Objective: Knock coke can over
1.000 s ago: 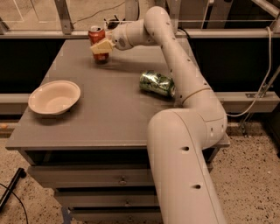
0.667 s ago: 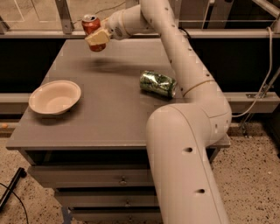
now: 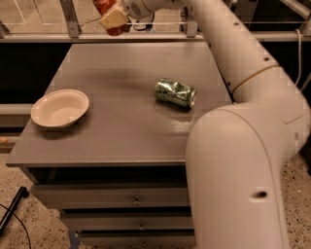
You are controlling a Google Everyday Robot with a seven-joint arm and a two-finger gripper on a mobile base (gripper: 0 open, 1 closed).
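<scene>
Grey desk (image 3: 121, 141), flat top, drawers (image 3: 136, 199) beneath, standing on a speckled floor (image 3: 43, 238); a metal rail (image 3: 218, 36) runs behind its far edge. Items as I read them on my feed:

1. White arm (image 3: 243, 160): thick, rising at lower right and reaching back along the desk's right side, then left across the top of the view.
2. The tool (image 3: 114, 19): at the top edge of the view, above the desk's far edge, left of centre. One tan pad (image 3: 112, 18) lies against the side of the coke can; the tool is closed around it and holds it.
3. The coke can (image 3: 103, 5): red, tilted, held in the air clear of the desk, its upper end cut off by the top of the view.
4. Green can (image 3: 175, 92): green and silver, dented, lying on its side right of centre, well apart from the tool.
5. White bowl (image 3: 60, 108): upright, near the desk's left edge.
6. Black cable (image 3: 12, 216): on the floor, lower left.
</scene>
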